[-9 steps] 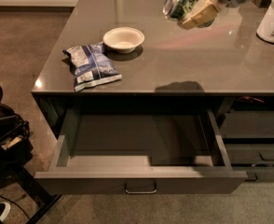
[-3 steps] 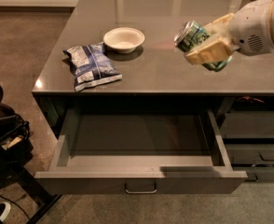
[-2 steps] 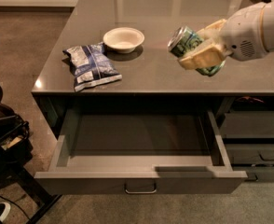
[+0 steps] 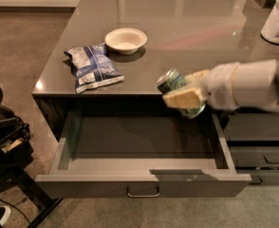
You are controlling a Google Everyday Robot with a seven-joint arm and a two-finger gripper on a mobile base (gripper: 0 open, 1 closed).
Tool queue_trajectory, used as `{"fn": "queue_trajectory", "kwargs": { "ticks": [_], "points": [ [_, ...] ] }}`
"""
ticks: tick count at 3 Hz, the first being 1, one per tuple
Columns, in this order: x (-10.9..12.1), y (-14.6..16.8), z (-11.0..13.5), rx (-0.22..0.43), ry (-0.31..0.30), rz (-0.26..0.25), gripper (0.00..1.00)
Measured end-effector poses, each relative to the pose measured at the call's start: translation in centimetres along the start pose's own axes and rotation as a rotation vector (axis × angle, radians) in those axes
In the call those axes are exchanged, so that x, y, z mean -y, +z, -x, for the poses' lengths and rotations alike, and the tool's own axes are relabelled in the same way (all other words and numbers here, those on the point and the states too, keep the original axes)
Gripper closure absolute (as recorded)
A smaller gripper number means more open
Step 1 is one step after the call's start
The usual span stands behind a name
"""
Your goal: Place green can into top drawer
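I see my gripper [image 4: 184,91] clamped on the tilted green can [image 4: 171,82], over the right rear of the open top drawer [image 4: 139,185]. On the table [image 4: 191,27], a white bowl [image 4: 125,40] sits near a blue snack bag [image 4: 93,67].

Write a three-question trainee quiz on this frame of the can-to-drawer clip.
1. True or false: the green can lies on the floor of the top drawer.
2. Where is the gripper? A) under the drawer B) above the open drawer's right rear C) beside the drawer's handle
3. What lies on the countertop front-left of the white bowl?

Key: 1 false, the gripper's fingers hold it above the drawer. 2 B. 3 the blue snack bag.
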State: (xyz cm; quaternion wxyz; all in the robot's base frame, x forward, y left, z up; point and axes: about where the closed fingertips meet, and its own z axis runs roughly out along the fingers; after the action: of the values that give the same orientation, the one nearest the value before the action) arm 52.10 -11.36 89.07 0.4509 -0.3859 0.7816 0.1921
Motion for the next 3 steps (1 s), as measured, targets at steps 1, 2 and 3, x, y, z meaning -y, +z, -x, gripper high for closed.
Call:
{"fn": "queue_trajectory", "kwargs": {
  "ticks": [1, 2, 3],
  "points": [
    [-1.7, 3.4, -5.2, -0.042, 0.103, -0.028, 1.00],
    [-3.1, 6.1, -9.6, -0.078, 0.168, -0.041, 1.00],
    [-3.9, 8.7, -13.1, -0.117, 0.205, -0.032, 1.00]
  ]
}}
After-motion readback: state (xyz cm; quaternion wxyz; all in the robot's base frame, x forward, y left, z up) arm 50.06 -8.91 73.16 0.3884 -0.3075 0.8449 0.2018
